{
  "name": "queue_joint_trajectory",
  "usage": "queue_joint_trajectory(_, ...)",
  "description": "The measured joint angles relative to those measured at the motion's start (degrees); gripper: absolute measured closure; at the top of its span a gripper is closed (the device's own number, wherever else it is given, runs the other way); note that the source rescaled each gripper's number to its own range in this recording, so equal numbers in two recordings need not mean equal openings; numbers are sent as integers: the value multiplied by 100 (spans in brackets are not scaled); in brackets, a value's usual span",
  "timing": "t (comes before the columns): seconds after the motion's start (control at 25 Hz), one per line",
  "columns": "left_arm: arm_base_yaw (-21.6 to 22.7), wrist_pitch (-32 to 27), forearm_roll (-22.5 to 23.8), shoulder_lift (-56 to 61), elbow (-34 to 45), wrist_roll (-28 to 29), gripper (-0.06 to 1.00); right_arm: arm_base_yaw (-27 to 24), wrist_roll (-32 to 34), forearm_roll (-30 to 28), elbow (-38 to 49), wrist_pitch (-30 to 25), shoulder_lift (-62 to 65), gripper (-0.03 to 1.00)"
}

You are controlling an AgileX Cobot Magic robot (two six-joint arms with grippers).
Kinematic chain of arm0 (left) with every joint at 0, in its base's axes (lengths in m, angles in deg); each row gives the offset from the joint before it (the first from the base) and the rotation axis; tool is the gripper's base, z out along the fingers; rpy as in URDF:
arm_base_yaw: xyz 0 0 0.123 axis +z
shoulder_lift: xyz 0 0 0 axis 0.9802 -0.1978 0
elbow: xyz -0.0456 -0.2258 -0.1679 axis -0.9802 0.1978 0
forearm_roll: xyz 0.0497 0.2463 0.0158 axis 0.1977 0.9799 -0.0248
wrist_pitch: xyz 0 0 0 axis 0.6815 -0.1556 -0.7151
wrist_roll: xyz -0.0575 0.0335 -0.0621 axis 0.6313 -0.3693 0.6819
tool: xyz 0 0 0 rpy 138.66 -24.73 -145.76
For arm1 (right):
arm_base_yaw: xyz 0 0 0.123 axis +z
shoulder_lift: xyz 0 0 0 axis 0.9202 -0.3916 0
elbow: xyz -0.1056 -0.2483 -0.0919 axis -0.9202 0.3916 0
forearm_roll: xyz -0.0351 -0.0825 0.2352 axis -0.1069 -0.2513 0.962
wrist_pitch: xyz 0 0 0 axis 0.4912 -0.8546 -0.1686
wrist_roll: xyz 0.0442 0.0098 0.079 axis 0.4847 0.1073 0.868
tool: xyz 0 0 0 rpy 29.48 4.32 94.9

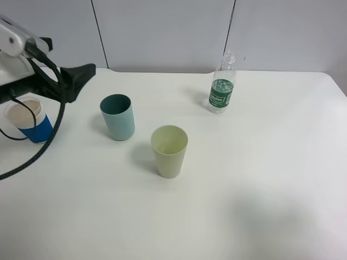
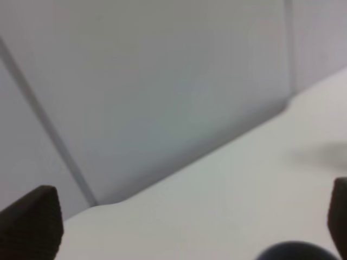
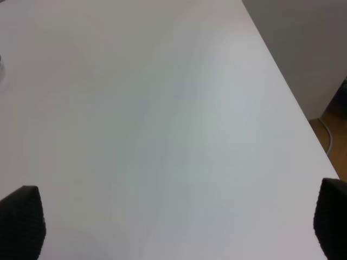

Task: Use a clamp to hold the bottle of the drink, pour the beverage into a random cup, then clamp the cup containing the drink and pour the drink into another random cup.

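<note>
Both grippers, left and right, gape wide and empty, the left gripper raised to the left of the teal cup.

- Bright, even overhead light; soft shadows fall left of the teal plastic tumbler and pale yellow-green tumbler.
- The left wrist view is blurred.
- No glare on the white table.

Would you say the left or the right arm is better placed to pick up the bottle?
Probably the right: the bottle stands upright on the table's right half, while the left gripper hangs open at the far left, beyond the teal cup.
</note>
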Motion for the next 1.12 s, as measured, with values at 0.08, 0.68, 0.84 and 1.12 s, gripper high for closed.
queue_joint_trajectory(0.08, 0, -599, -181, 558, 0, 18, -3, 0, 0, 0, 0, 0, 0, -3)
queue_joint_trajectory(0.68, 0, -6366, -1164, 4316, -968, 23, -4, 0, 0, 0, 0, 0, 0, -3)
queue_joint_trajectory(0.84, 0, -7784, -1237, 4771, -1319, 23, -4, 0, 0, 0, 0, 0, 0, -3)
queue_joint_trajectory(1.12, 0, -9230, -1641, 5463, -1461, 23, -4, 0, 0, 0, 0, 0, 0, -3)
